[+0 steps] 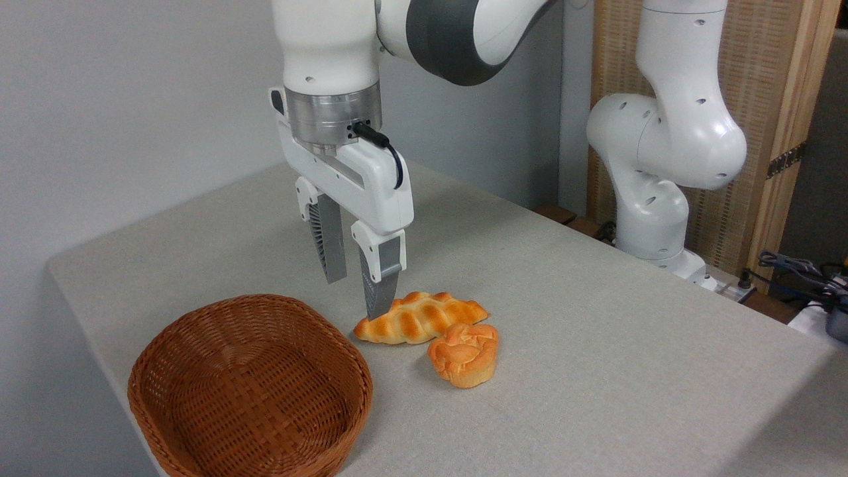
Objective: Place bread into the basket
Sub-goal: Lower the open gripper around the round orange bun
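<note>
Basket [248, 384] is seen empty at lower left of frame on the bench [596, 318]. Bread [464, 354] is found at centre, touching the braided loaf [421, 318] behind it, likely laid out as target and distractor. Tool [354, 291] is held spread and empty above the loaf's left end, not yet over the bread. No writing is readable.

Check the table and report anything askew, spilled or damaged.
Nothing stands out. The wicker basket is upright and empty, the braided loaf and round bun sit intact beside it, touching, and the open gripper hangs near the loaf's left end.
</note>
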`<state>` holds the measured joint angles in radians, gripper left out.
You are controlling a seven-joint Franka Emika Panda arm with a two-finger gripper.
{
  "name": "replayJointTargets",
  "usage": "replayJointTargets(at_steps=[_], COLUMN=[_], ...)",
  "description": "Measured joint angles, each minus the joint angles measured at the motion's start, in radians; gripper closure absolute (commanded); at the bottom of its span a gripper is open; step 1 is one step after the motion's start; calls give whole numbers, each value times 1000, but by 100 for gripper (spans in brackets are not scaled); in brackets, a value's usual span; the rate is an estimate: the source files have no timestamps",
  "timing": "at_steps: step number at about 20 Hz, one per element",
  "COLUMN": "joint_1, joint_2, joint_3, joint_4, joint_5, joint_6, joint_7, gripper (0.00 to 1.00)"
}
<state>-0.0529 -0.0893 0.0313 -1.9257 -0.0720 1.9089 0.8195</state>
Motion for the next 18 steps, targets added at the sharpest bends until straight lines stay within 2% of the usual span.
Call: replayJointTargets(at_steps=[7,10,14,18], joint_1=[-1,0,3,4], joint_2=[-2,-21,-62,-85], joint_3=[5,33,47,75], joint_4=[-40,-102,-190,-235], joint_5=[16,83,144,160], joint_6=[-34,-35,-35,-34], joint_7=[1,6,58,104], gripper=[0,0,0,0])
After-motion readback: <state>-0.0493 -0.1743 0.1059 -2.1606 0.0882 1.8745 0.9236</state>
